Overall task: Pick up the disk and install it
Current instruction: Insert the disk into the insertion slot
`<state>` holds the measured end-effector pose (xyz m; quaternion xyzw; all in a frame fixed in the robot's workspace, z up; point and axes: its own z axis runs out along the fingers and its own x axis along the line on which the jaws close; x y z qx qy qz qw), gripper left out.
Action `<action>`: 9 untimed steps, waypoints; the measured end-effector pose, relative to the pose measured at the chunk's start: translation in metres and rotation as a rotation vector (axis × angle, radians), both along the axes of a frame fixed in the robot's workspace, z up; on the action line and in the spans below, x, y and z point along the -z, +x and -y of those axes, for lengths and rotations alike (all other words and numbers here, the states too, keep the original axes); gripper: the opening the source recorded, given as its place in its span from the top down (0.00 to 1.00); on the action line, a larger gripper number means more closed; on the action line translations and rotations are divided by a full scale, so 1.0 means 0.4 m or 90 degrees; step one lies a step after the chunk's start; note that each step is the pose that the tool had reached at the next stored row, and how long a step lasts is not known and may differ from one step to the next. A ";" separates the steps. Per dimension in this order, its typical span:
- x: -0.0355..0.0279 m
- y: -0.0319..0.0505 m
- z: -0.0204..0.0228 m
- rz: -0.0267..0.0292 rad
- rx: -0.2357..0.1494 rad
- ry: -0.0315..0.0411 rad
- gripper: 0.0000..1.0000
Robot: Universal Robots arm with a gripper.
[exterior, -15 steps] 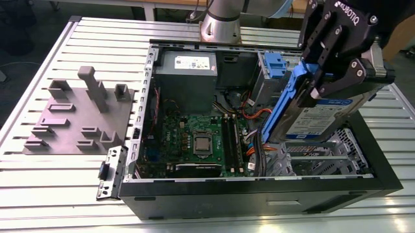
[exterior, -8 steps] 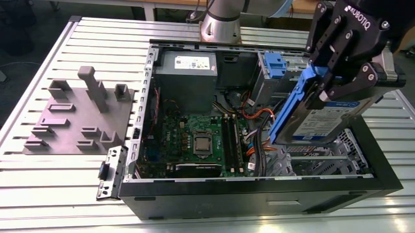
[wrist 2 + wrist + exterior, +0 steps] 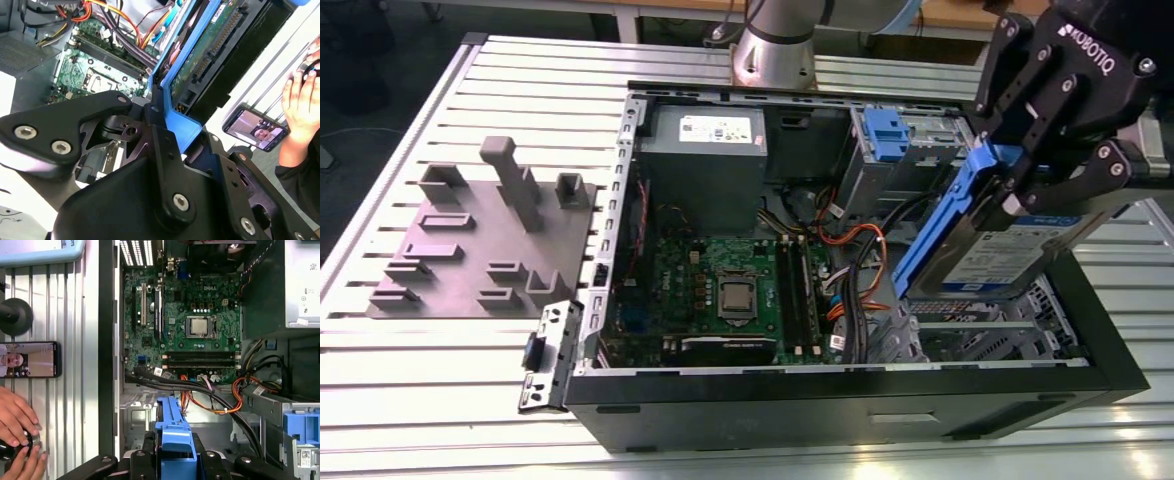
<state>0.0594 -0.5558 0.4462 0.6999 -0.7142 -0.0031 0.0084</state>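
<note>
Slatted table carries the open computer case, where the tool, clamped on the disk, hangs above orange cables.

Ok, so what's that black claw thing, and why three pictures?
It is the tool on a robot arm, like a hand. It is clamped on the disk, a silver box with blue rails, held tilted over an open computer case. The green board lies inside. One picture comes from a camera off the arm; two come from cameras riding near its wrist. A grey block with raised shapes lies on the table beside the case. A person's hand and a phone are there too.
</note>
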 end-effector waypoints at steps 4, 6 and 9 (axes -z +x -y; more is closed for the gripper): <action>0.006 0.021 0.000 0.0000 0.000 0.0000 0.64; 0.009 0.031 0.000 0.0000 0.000 -0.0001 0.64; 0.012 0.040 0.000 0.0000 0.000 0.0000 0.64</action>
